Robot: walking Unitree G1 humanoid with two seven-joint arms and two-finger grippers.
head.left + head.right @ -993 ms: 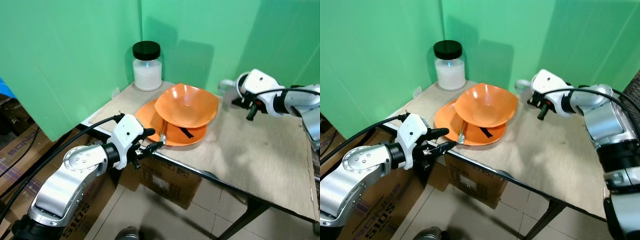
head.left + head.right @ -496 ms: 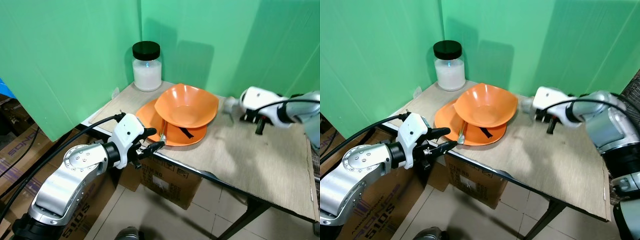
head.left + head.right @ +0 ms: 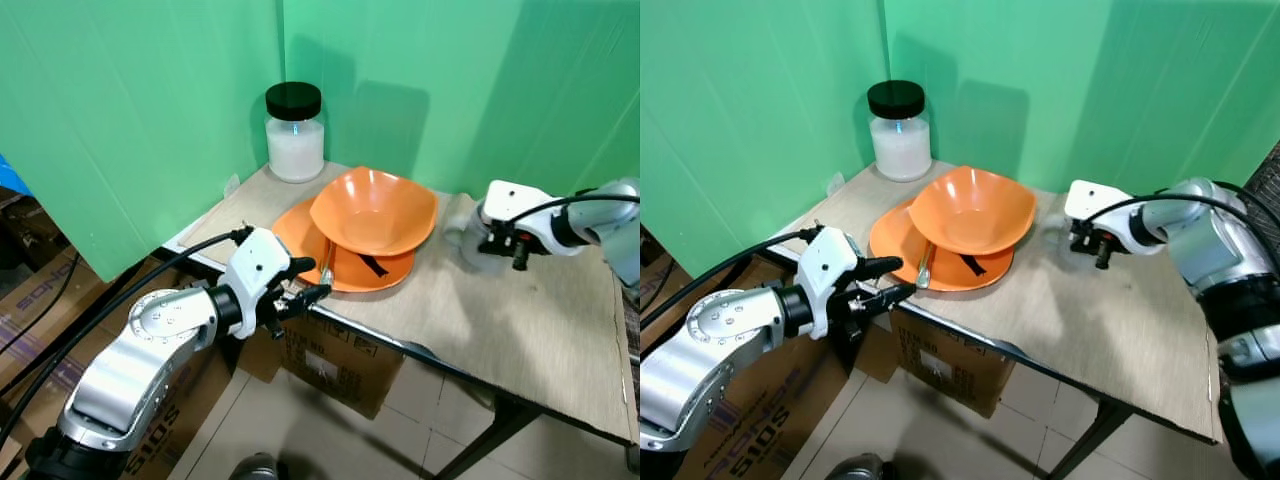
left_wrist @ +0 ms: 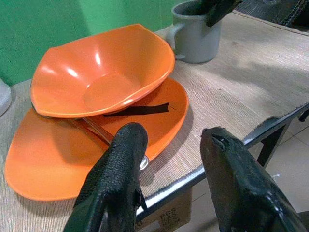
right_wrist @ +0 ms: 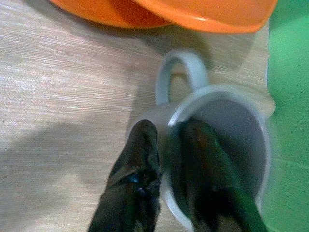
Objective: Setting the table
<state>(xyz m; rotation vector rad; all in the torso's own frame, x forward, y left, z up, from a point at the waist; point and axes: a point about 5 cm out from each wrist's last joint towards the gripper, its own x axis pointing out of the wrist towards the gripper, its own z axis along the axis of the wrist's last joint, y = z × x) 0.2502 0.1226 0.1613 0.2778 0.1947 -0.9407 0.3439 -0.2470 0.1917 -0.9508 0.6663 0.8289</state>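
While the left gripper (image 3: 304, 281) hovered open beside the orange bowl (image 3: 372, 211), the right gripper's (image 5: 166, 188) fingers (image 5: 137, 174) pinched the grey mug's (image 5: 217, 145) rim just beyond it on the tabletop (image 3: 530, 320).

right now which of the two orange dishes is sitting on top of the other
The deep orange bowl is on top; the flat orange plate lies under it, directly on the table.

The brown cardboard box (image 3: 150, 440) on the floor beneath the left arm bears black print reading roughly "SIO" (partly hidden); above it is lettering reading roughly "RONDE".
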